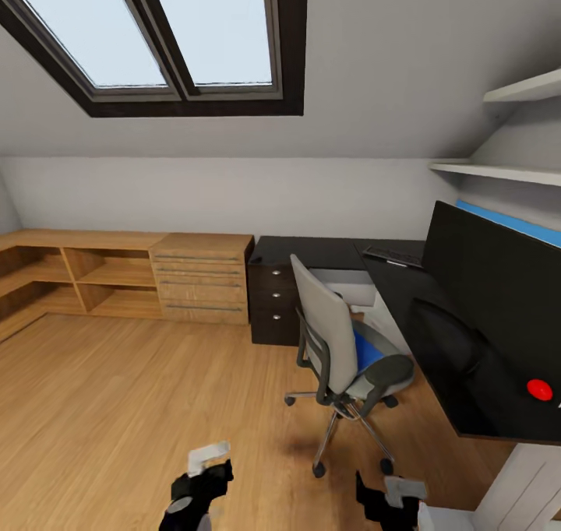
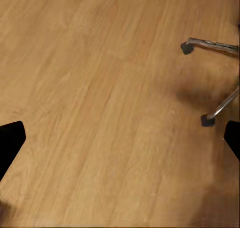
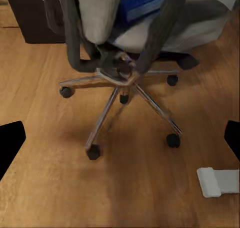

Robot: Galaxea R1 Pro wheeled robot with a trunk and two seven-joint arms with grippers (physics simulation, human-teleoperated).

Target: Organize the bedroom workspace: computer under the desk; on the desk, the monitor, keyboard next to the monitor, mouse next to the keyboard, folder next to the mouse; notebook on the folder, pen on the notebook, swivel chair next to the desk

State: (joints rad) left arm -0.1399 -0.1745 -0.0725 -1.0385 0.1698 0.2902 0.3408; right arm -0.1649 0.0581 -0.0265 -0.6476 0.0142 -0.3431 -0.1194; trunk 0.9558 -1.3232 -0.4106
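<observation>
Plainly, the folder (image 1: 366,350) looks thin, light, slippery on the swivel chair (image 1: 331,344); pinch its near edge; both grippers spread apart, empty.

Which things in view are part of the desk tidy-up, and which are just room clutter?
Part of the job:
- swivel chair
- blue folder on its seat
- desk
- monitor on the desk
- keyboard at the desk's far end

Just there:
- wooden dresser
- open wooden shelving
- wall shelves
- skylight
- small red thing on the desk
</observation>
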